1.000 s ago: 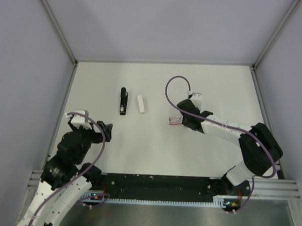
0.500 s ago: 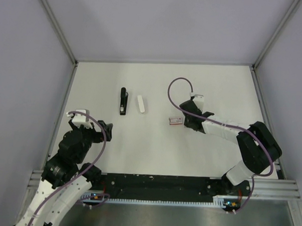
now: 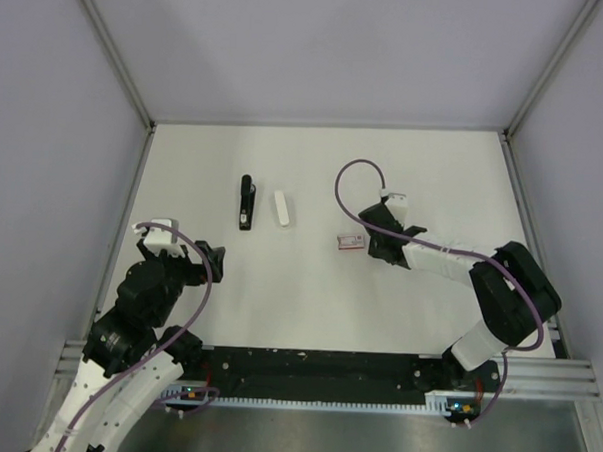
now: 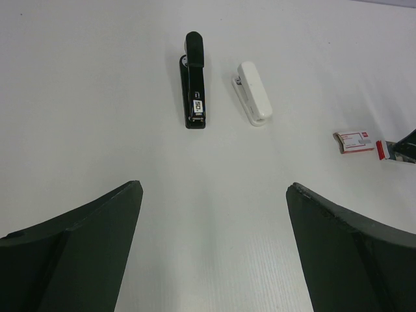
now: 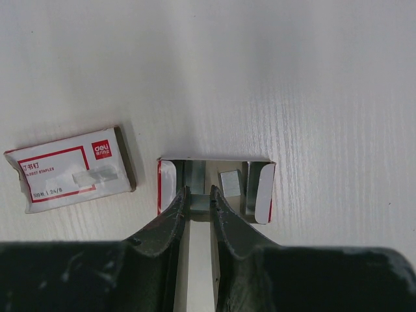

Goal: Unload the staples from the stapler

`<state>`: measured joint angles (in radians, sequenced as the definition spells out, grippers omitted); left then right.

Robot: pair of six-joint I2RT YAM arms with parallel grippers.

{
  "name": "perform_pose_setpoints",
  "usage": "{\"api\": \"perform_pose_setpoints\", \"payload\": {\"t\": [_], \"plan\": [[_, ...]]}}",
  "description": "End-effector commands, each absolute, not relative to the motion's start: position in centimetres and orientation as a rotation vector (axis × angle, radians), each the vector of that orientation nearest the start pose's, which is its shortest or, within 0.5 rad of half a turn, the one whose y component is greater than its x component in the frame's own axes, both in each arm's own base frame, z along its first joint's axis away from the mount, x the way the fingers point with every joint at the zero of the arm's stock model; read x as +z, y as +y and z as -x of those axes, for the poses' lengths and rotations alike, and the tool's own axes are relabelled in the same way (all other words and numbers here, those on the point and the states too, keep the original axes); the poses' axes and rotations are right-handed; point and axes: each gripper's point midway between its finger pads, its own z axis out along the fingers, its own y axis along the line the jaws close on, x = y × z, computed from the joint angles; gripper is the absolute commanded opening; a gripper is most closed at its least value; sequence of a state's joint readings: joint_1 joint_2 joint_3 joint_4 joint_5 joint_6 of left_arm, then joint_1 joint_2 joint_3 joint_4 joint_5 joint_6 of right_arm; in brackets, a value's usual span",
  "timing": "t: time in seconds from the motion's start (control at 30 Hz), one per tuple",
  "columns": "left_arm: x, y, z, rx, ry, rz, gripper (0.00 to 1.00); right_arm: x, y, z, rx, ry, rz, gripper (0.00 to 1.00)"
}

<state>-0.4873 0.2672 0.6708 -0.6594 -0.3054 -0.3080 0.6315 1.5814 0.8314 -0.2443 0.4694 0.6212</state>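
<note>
The black stapler [image 3: 245, 203] lies closed left of the middle of the table, also in the left wrist view [image 4: 195, 91]. My left gripper [image 3: 212, 257] is open and empty, well short of the stapler, with its fingers [image 4: 97, 221] spread wide. My right gripper [image 5: 198, 190] is far to the right of the stapler. It is shut on a silvery strip of staples [image 5: 197, 200] inside a small open card tray [image 5: 260, 195]. A second short strip [image 5: 231, 182] lies in the same tray. In the top view the right gripper [image 3: 369, 247] sits just right of the box.
A white oblong block [image 3: 281, 207] lies just right of the stapler, also in the left wrist view [image 4: 253, 94]. The pink-marked box sleeve [image 5: 71, 170] lies left of the tray, in the top view [image 3: 351, 242]. Frame rails and grey walls edge the table.
My right gripper has come down a little. The left arm has hardly moved. The stapler and white block have not moved.
</note>
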Motion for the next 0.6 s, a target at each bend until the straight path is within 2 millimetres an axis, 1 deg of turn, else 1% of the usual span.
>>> {"api": "perform_pose_setpoints", "payload": {"t": [0.0, 0.1, 0.17, 0.37, 0.5, 0.57], "plan": [[24.1, -5.5, -19.4, -0.287, 1.8, 0.067, 0.99, 3.5, 15.9, -32.2, -0.026, 2.384, -0.196, 0.14], [24.1, -5.5, -19.4, -0.287, 1.802, 0.066, 0.99, 3.4, 15.9, -32.2, -0.026, 2.385, -0.199, 0.17], [24.2, -5.5, -19.4, -0.288, 1.799, 0.067, 0.99, 3.3, 15.8, -32.1, -0.032, 2.388, -0.204, 0.21], [24.2, -5.5, -19.4, -0.287, 1.8, 0.066, 0.99, 3.8, 15.8, -32.3, -0.026, 2.373, -0.21, 0.29], [24.2, -5.5, -19.4, -0.288, 1.802, 0.065, 0.99, 4.4, 15.9, -32.4, -0.019, 2.364, -0.207, 0.31], [24.2, -5.6, -19.4, -0.289, 1.802, 0.064, 0.99, 5.0, 15.8, -32.5, -0.015, 2.351, -0.207, 0.31]]}}
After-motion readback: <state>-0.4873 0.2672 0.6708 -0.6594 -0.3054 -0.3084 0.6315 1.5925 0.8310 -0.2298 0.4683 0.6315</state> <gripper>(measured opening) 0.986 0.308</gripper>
